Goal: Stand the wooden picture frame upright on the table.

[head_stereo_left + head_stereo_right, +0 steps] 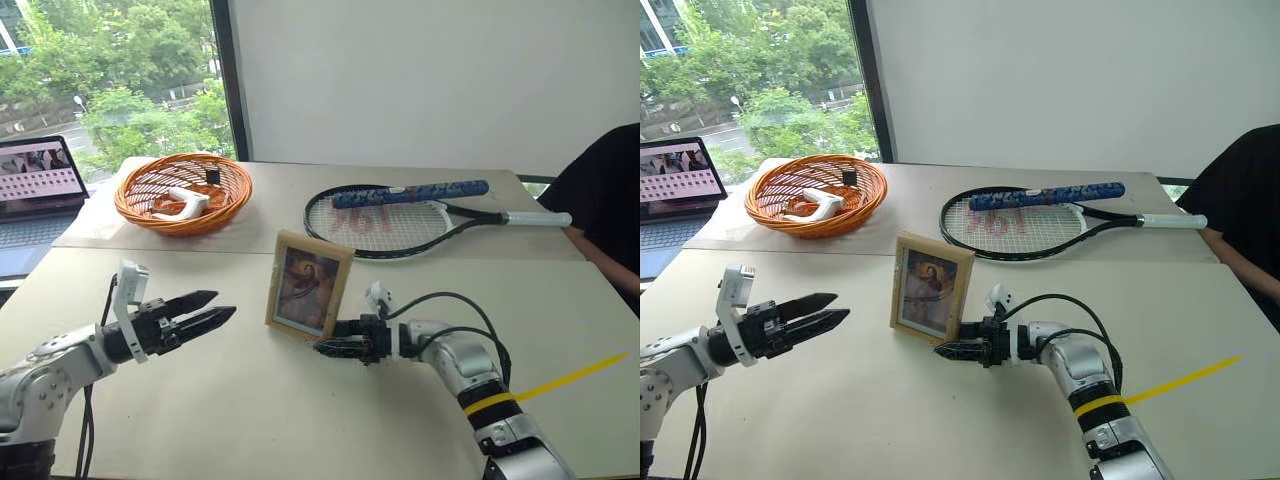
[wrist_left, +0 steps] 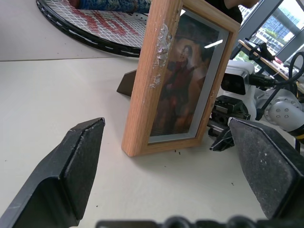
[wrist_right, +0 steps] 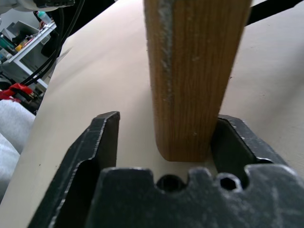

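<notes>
Wooden picture frame (image 1: pixel 309 284) stands upright on beige surface (image 1: pixel 300 420), picture side facing robot, fold-out stand behind. Right gripper (image 1: pixel 335 348) at frame's lower corner, fingers (image 3: pixel 102 142) spread, frame edge between them, one finger touching wood. Left gripper (image 1: pixel 205 312) well apart, fingers spread, empty.
</notes>
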### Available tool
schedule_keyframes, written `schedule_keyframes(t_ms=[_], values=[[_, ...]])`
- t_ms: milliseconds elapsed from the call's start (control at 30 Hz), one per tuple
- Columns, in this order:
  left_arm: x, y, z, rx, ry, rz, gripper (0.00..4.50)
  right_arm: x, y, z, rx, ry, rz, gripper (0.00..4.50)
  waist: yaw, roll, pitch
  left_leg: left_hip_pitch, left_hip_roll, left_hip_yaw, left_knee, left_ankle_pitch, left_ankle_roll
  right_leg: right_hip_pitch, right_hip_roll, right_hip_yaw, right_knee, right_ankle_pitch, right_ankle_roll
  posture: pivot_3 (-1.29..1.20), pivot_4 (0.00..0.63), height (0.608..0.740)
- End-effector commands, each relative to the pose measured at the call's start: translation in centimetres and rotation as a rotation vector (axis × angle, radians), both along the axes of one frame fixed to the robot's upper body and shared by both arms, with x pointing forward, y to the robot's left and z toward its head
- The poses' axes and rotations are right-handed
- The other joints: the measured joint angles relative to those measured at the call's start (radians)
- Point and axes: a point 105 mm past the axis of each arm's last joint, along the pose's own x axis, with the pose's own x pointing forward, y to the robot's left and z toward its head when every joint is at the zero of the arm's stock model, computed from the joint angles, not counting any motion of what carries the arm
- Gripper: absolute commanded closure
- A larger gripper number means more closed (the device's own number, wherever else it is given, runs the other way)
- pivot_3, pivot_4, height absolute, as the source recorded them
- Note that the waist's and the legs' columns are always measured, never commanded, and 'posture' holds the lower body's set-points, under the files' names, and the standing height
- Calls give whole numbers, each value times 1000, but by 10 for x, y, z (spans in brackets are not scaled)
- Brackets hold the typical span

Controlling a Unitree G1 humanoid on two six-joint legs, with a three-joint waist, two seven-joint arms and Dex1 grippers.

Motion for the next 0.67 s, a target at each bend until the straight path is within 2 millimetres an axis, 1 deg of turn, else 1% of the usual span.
schedule_keyframes(t_ms=[33,67,167,233,267,300,333,367,433,533,667], values=[[7,3,7,30,-65,31,0,3,-28,9,1,-9,-91,45,3,0,0,0,0,0,0,0,0,0,0,0,0,0,0,0,150,692],[10,5,6,37,-71,52,0,2,-36,9,-10,-9,-111,45,8,0,0,0,0,0,0,0,0,0,0,0,0,0,0,0,150,692],[24,20,1,134,-146,227,0,-2,-68,17,-29,-47,-220,45,23,0,0,0,0,0,1,0,0,1,0,0,-1,0,0,0,150,692],[27,31,-9,249,-177,315,0,-9,-91,20,-76,-129,-287,45,27,0,0,0,0,0,1,0,0,2,0,0,-2,0,0,0,150,692],[28,36,-14,292,-180,351,0,-12,-99,24,-93,-189,-324,45,27,0,0,0,0,0,1,0,0,2,0,0,-2,0,0,0,150,692],[27,38,-21,376,-220,358,0,-14,-107,29,-129,-278,-374,45,26,0,0,0,0,0,1,0,1,2,0,0,-3,0,0,0,150,692],[26,38,-24,429,-249,356,0,-16,-111,33,-151,-337,-405,45,24,0,0,0,0,0,0,0,1,2,0,0,-3,0,0,0,150,692],[22,37,-33,499,-270,333,0,-18,-117,39,-180,-405,-451,45,20,0,0,0,0,0,0,0,1,1,0,0,-3,0,0,0,150,692],[18,33,-45,574,-287,299,0,-23,-123,48,-202,-477,-508,45,14,1,0,0,0,0,-1,0,0,0,0,1,-2,0,0,0,150,692],[17,23,-53,567,-286,269,0,-27,-126,58,-194,-524,-580,45,16,1,0,0,0,0,0,0,-1,1,0,1,-2,0,0,0,150,692],[22,11,-54,527,-284,240,0,-30,-126,54,-211,-520,-594,45,18,0,0,1,0,0,2,1,0,3,0,1,-2,0,2,0,150,692]])
